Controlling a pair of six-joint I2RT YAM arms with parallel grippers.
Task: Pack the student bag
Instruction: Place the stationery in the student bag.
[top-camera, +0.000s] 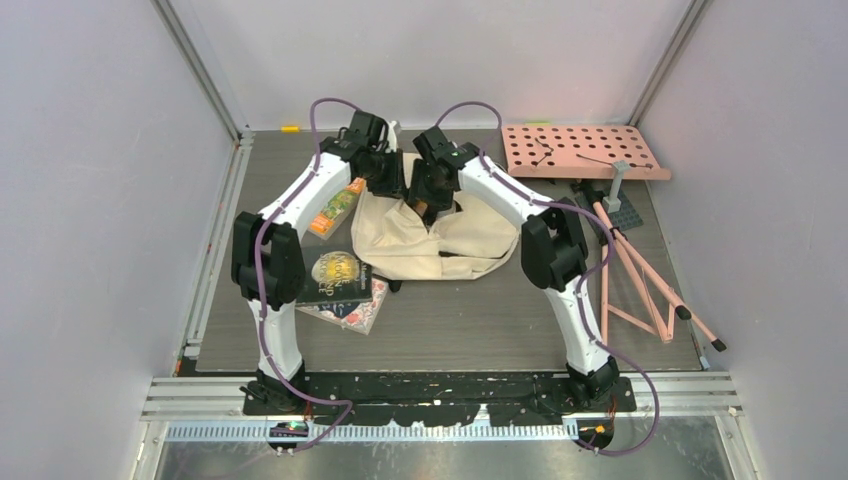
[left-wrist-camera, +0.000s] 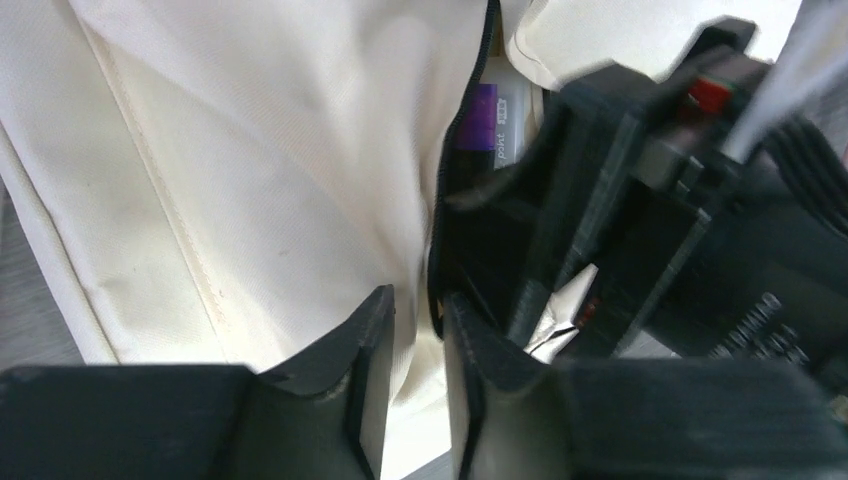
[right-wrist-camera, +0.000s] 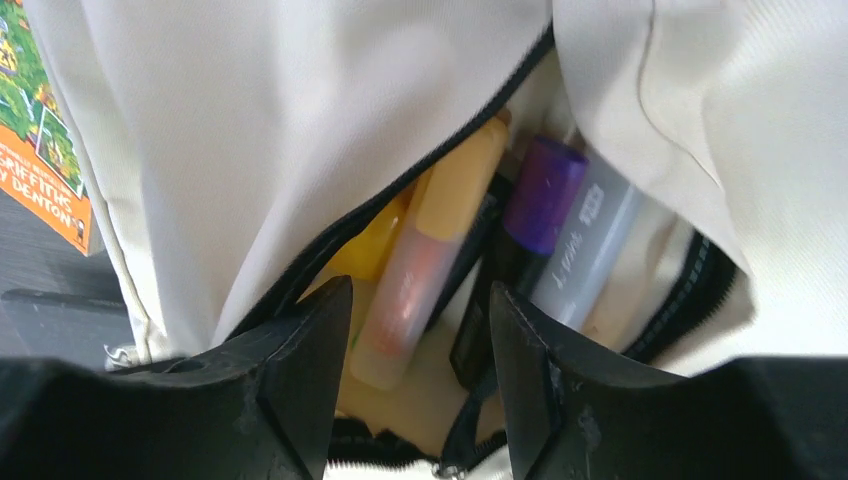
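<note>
While both arms (top-camera: 300, 195) arch over student bag (top-camera: 440, 240) | left tool (left-wrist-camera: 417, 302) barely parted | right tool (right-wrist-camera: 420, 295) spread above markers (right-wrist-camera: 560, 230)

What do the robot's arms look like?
The left arm and right arm have smooth white shells and chunky black joints. A purple cable loops along each. The left gripper and right gripper are black, with two flat wedge-shaped fingers.

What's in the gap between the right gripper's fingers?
Right wrist view: an orange-capped marker lying in the student bag's open pocket, beyond the right gripper.
</note>
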